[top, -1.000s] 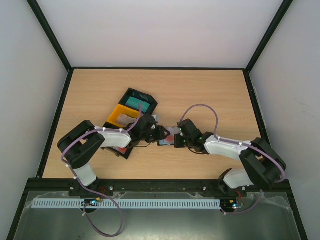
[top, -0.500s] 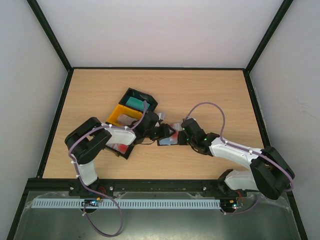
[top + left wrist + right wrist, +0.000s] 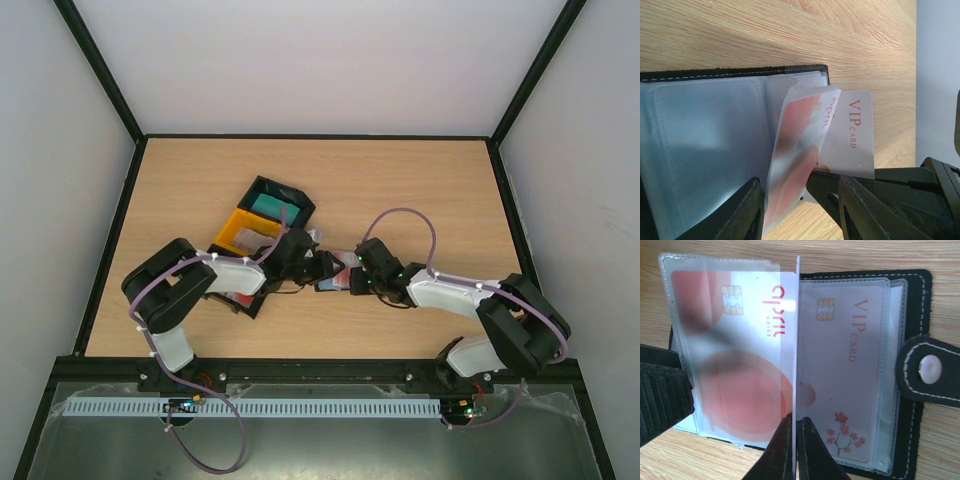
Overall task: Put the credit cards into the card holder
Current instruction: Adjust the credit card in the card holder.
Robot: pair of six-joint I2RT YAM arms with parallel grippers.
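— Where's the card holder [image 3: 912, 305]?
— Lying open on the tabletop [image 3: 840, 252]. The right claw [image 3: 795, 440] is pinched shut on a card [image 3: 796, 340], edge-on over the sleeves.
— And the left claw [image 3: 799, 200]?
— Half open, straddling a lifted clear sleeve [image 3: 795, 150].

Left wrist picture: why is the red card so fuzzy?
Left wrist: the red card sits very close to the lens inside a cloudy sleeve, so it blurs, while the VIP card behind it reads sharp. Right wrist: the red card looks clearer, only a little hazy through the plastic.
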